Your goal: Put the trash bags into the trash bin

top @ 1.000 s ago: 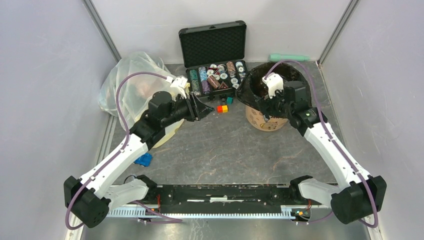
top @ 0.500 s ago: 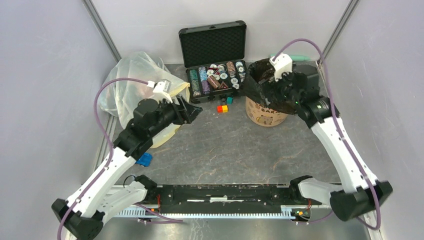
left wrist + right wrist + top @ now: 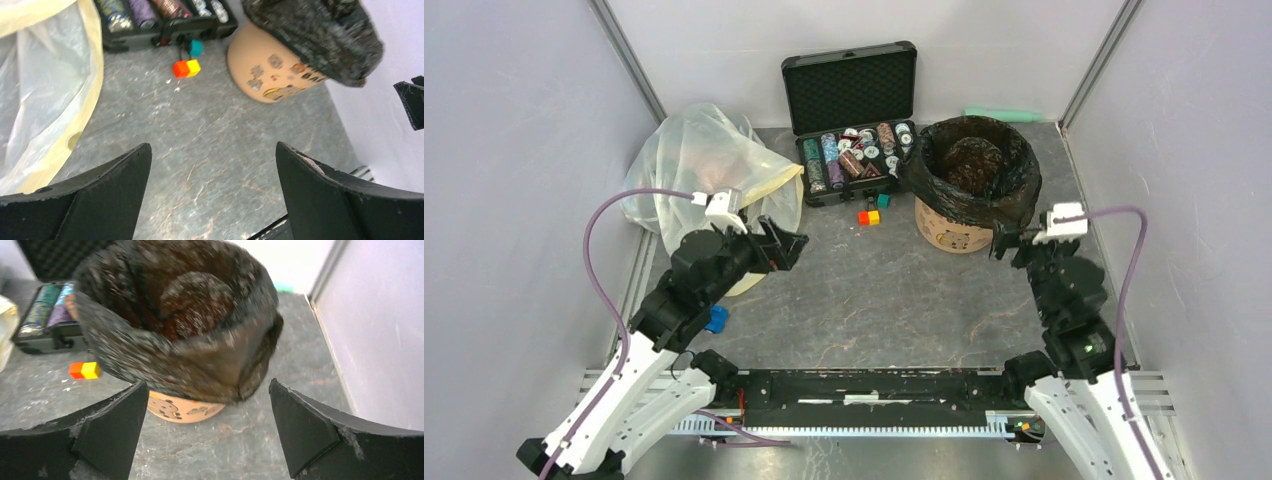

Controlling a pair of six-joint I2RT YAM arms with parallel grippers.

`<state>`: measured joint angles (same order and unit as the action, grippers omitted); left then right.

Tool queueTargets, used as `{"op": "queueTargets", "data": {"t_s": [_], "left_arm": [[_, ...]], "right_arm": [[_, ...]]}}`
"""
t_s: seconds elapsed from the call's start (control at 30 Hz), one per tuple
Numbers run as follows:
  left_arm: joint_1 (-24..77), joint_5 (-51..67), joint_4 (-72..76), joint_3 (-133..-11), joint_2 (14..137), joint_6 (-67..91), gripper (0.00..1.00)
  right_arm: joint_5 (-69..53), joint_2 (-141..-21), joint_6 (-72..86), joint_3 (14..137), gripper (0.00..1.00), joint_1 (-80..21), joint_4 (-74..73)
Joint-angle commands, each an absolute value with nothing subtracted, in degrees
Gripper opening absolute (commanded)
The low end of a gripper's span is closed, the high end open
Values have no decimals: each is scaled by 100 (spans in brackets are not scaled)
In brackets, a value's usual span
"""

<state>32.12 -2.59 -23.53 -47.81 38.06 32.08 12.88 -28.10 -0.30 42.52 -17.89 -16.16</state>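
Black bag [image 3: 969, 165]: sits in the bucket [image 3: 952, 232] as a liner, mouth open upward, edge folded outward over the whole rim and down over the upper side. Crinkles and shines all round; hangs lowest on the side facing the right wall.

Bucket: stands upright on the desk [image 3: 874, 300] near the far right corner, just right of the case [image 3: 854, 150]. Shows its peach side and cartoon print only below the black fold.

Right pincer [image 3: 1012, 248]: hovers close to the bucket's near right side, pointing at it. Stands with both jaws wide apart, nothing between them, clear of the black bag in the wrist view [image 3: 207, 385].

Left pincer [image 3: 786, 247]: hangs over the left half of the desk, just beside the near edge of the clear bag [image 3: 694, 170], well apart from the bucket. Stands just as wide, clamped on nothing, only bare desk between the jaws in the wrist view [image 3: 212, 150].

Case: lies open at the middle of the far edge, lid upright, rows of chips [image 3: 856, 148] inside.

Cubes [image 3: 868, 215]: rest on the desk just in front of the case, red-orange and yellow touching, a teal one right behind them.

Clear bag: fills the far left corner, crumpled and yellowish.

Blue thing [image 3: 715, 319]: lies near the left edge, beside the left arm; too small to tell what.

Green thing [image 3: 1002, 114]: lies along the far edge behind the bucket.
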Motion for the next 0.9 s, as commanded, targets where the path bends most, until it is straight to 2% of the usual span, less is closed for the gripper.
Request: {"op": "queueTargets", "data": {"t_s": [0.0, 0.2, 0.37, 0.6, 0.73, 0.87], "left_arm": [[3190, -623, -2570, -4382, 3495, 3051, 100], [3190, -767, -2359, -3824, 3033, 2979, 100], [3193, -873, -1519, -3075, 2797, 2890, 100], [3193, -1298, -143, -2271, 3338, 2824, 100], [3182, -2131, 742, -2033, 3761, 2199, 100], [3016, -3115, 1343, -2048, 4230, 1445, 100]], "right_arm": [[2564, -1871, 929, 2894, 98, -1792, -635], [2877, -487, 1281, 1234, 98, -1786, -58], [3264, -452, 1022, 74, 98, -1788, 835], [2747, -1728, 122, -669, 98, -1793, 2814], [2681, -2913, -427, -751, 98, -1780, 3977], [2623, -4271, -725, -990, 98, -1526, 5886]]}}
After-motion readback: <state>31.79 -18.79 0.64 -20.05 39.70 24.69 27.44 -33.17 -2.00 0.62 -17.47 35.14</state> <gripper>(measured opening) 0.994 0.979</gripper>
